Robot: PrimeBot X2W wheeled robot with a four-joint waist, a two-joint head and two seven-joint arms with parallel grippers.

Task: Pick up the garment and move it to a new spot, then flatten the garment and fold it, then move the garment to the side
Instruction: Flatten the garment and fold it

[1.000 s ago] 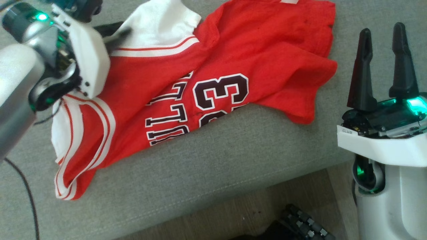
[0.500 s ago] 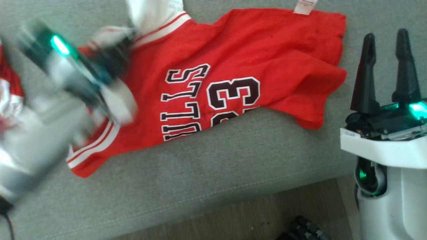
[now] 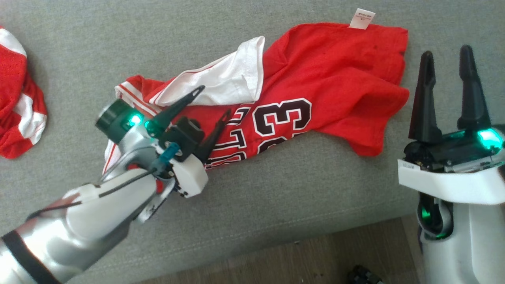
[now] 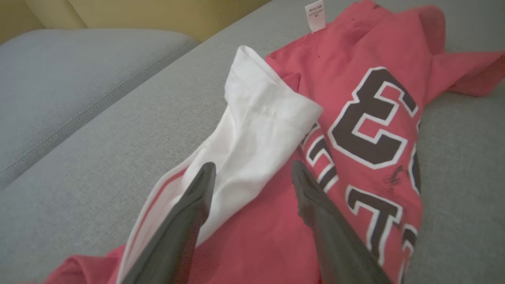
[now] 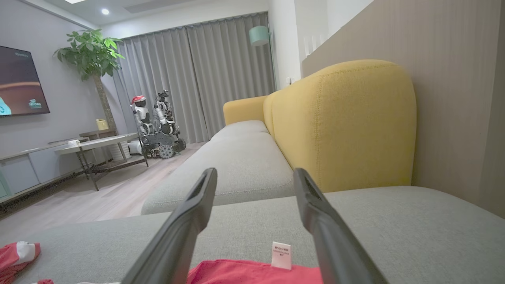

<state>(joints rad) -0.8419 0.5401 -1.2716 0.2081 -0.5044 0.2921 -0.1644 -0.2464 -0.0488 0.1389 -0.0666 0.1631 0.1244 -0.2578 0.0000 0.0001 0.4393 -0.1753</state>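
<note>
The garment [image 3: 339,67] is a red jersey with dark numbers and white sleeves, lying crumpled on the grey sofa seat [image 3: 276,189]. One white sleeve [image 3: 232,81] is folded over its chest. My left gripper [image 3: 216,99] hovers open just above that sleeve and the lettering, holding nothing. In the left wrist view the left gripper [image 4: 253,165] has its fingers spread either side of the sleeve [image 4: 256,130] on the garment [image 4: 371,118]. My right gripper [image 3: 446,51] stands open and empty to the right of the jersey's hem. The right wrist view shows the right gripper [image 5: 254,171] above the garment's edge [image 5: 236,272].
A second red and white garment [image 3: 17,94] lies bunched at the seat's far left. The seat's front edge drops to a wooden floor [image 3: 315,260]. A yellow backrest [image 5: 343,126] rises behind the seat. A low table [image 5: 94,146] and another robot [image 5: 158,126] stand across the room.
My left gripper carried the white sleeve across onto the jersey's chest, then opened and let it go. The head camera has shifted. The right gripper stayed open and still.
</note>
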